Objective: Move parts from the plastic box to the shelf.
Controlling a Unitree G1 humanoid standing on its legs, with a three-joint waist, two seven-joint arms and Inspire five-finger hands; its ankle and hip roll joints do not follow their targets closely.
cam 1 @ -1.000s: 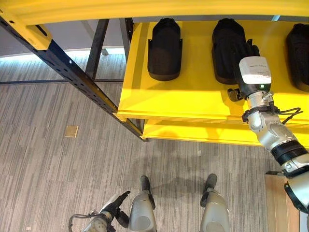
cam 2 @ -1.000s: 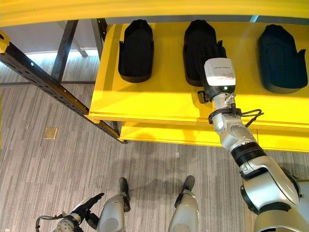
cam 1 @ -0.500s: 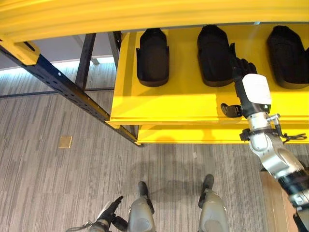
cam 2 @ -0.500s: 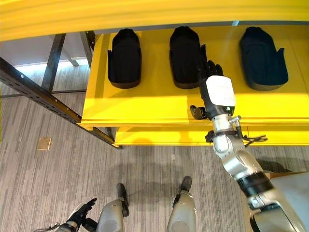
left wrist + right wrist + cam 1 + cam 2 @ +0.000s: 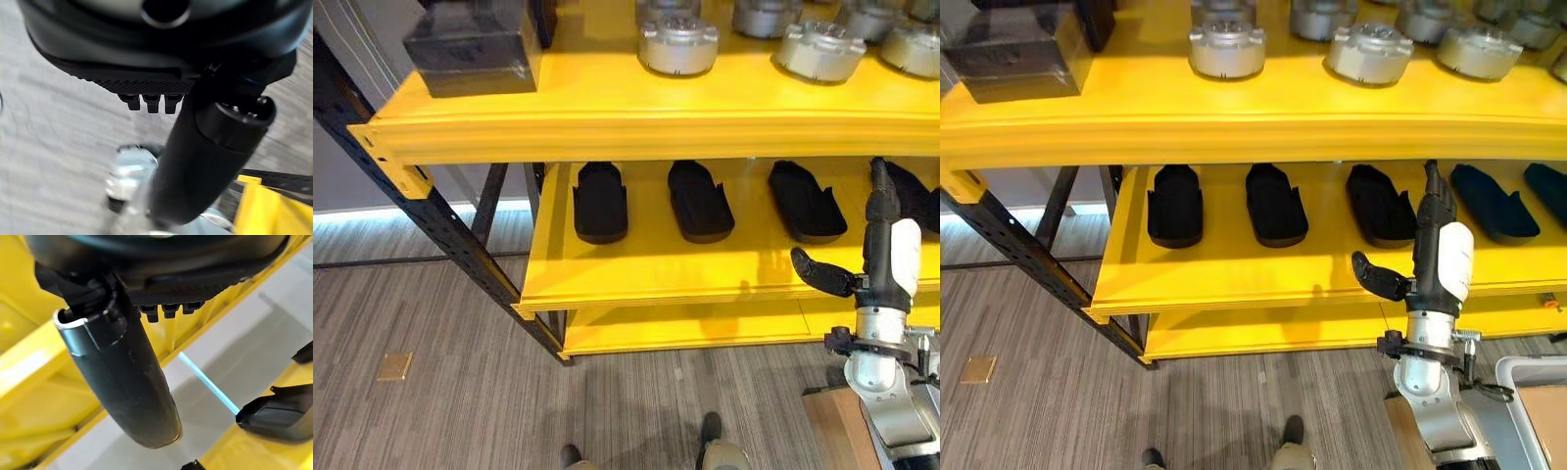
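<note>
The long black moulded plastic parts [image 5: 698,200] are lying in a row on the yellow metal shelf [image 5: 656,264], long axes running front to back, rounded ends facing me. I am holding my right hand [image 5: 1433,257] pointing forward and slightly up just before the shelf edge, fingers [image 5: 1430,201] straight and together, thumb [image 5: 1379,277] splayed sideways, grasping nothing. Round silver metal housings [image 5: 678,44] are sitting above my fingertips.

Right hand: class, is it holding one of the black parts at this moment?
No: the right hand stands in front of the middle shelf with straight fingers and nothing in it.
</note>
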